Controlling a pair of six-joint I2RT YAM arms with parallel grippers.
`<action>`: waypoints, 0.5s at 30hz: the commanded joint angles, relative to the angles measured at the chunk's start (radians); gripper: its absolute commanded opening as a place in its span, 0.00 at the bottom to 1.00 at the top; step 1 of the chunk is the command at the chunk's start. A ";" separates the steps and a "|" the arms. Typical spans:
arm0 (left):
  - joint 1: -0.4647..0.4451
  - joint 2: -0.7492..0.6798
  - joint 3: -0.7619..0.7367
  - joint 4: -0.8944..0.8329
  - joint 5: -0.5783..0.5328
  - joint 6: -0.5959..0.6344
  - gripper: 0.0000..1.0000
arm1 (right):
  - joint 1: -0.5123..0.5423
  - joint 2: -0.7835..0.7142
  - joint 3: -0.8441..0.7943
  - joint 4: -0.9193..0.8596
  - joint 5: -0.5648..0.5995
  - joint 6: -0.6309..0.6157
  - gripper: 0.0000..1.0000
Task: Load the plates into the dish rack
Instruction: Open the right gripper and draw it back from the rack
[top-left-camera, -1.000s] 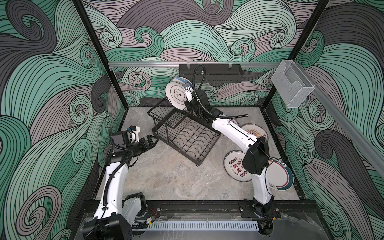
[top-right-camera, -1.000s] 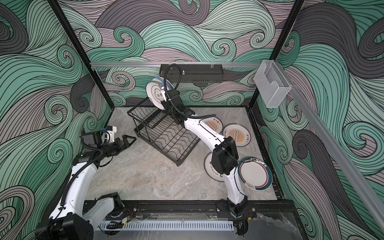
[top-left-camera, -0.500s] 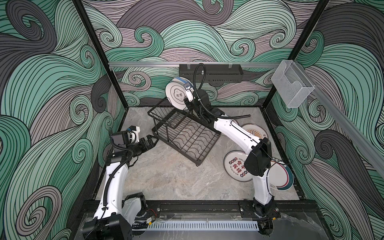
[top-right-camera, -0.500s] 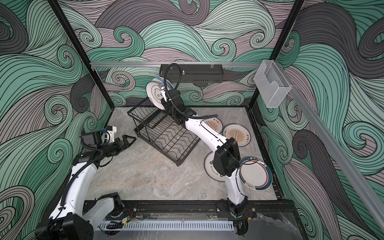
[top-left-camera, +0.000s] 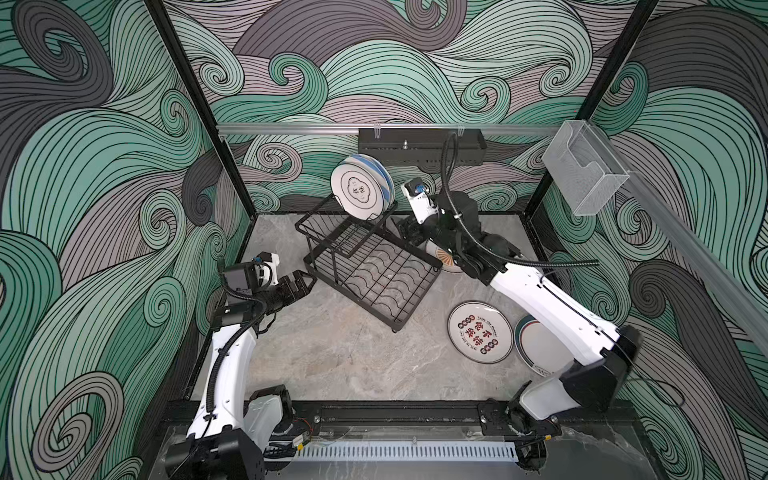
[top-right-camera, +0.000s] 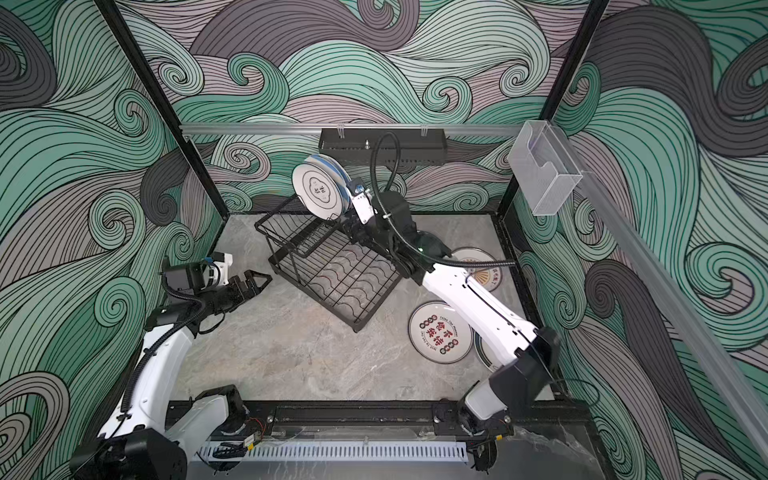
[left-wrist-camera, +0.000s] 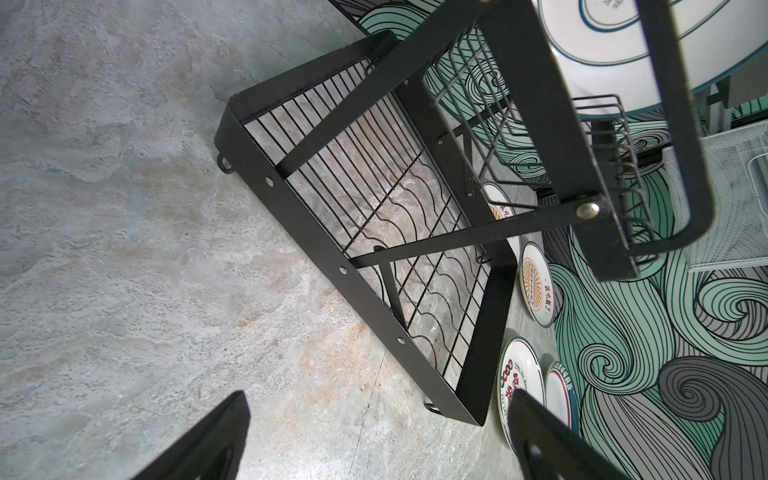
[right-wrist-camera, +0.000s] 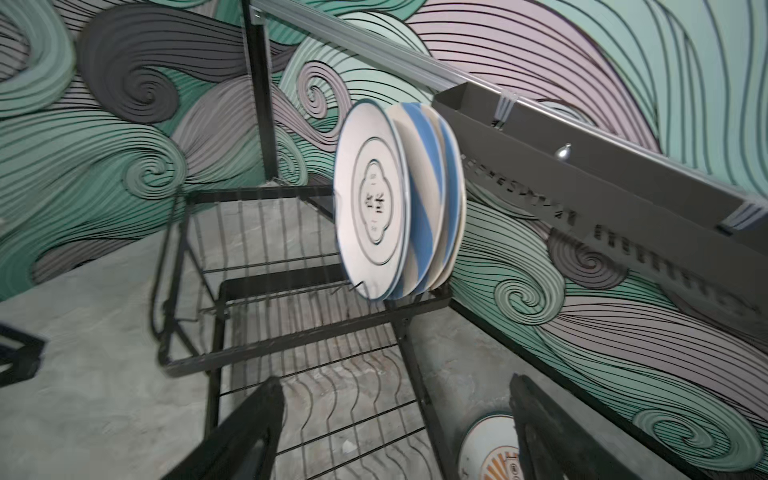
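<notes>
Plates (top-left-camera: 360, 192) stand on edge in the raised tier of the black dish rack (top-left-camera: 374, 274), at upper centre in both top views: a white one with a dark-lined emblem in front, blue-striped ones behind. The right pincer (right-wrist-camera: 395, 382) hangs just beside the rack's right edge, jaws apart and empty. At the left of the frame, the left pincer (top-left-camera: 304, 280) hovers near the rack's left corner, jaws likewise apart and gripping nothing. On the grey marble surface (top-left-camera: 332, 353), right of the rack, lie a plate with red-black characters (top-left-camera: 480, 332), a teal-rimmed plate (top-left-camera: 534, 349) partly under the right arm, and a sunburst plate (top-right-camera: 484, 273) nearer the back wall.
</notes>
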 joint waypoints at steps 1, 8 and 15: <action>-0.001 0.001 0.057 -0.033 -0.038 0.021 0.99 | 0.014 -0.063 -0.200 -0.027 -0.216 0.031 0.88; 0.006 0.004 0.128 -0.111 -0.132 0.048 0.99 | 0.170 -0.061 -0.497 0.108 -0.195 0.013 0.93; 0.007 -0.027 0.110 -0.084 -0.139 0.013 0.99 | 0.208 0.141 -0.424 0.081 -0.152 -0.017 0.90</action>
